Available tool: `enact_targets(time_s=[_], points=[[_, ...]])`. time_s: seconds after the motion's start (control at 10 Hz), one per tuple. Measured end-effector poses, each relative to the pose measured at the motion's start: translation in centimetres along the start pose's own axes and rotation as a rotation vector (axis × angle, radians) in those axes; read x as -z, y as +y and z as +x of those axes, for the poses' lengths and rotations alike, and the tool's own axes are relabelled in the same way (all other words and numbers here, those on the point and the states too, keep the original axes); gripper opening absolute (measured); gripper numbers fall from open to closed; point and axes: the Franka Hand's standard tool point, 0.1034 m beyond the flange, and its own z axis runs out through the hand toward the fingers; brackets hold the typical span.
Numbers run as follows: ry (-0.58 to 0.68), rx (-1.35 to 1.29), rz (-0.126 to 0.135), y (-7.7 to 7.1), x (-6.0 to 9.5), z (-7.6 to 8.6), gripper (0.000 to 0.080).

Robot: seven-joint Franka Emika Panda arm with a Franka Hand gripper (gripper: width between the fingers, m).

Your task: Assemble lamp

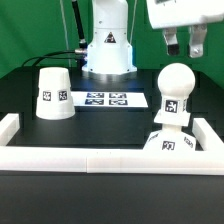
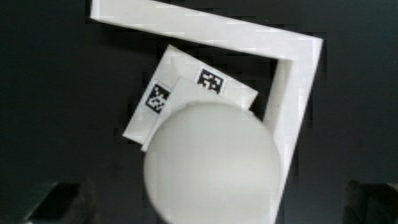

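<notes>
A black table (image 1: 40,190) fills the scene, edged by long white border rails (image 1: 100,160) along the near side and both ends. At the far side stands the robot's white pedestal (image 1: 107,50), with dark cables (image 1: 55,55) trailing from it.

Taking the marker board (image 1: 108,99), a flat white strip of printed tags lying in front of the pedestal, as the landmark: the lamp shade (image 1: 54,92), a tapered white cup standing mouth-down with a square tag on its side, sits just beside the board's end toward the exterior view's left.

Beyond the board's other end and nearer the camera, close to the corner of the rails, stands the bulb (image 1: 174,92), a white ball on a neck. It sits upright on the small square base (image 1: 168,142), and both carry square tags.

The gripper (image 1: 185,44) hangs in the air above the bulb, not touching it. Its two fingers are spread apart and hold nothing.

In the wrist view the bulb's rounded top (image 2: 214,160) looms large and blurred, with the tagged base (image 2: 178,90) and the rail corner (image 2: 267,45) below it.
</notes>
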Motion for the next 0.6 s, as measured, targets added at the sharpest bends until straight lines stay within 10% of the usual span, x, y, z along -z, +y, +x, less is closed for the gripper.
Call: enact_targets(time_s=[0.6], points=[[0.005, -0.015, 0.009, 0.71, -0.94, 0.11, 0.0699]])
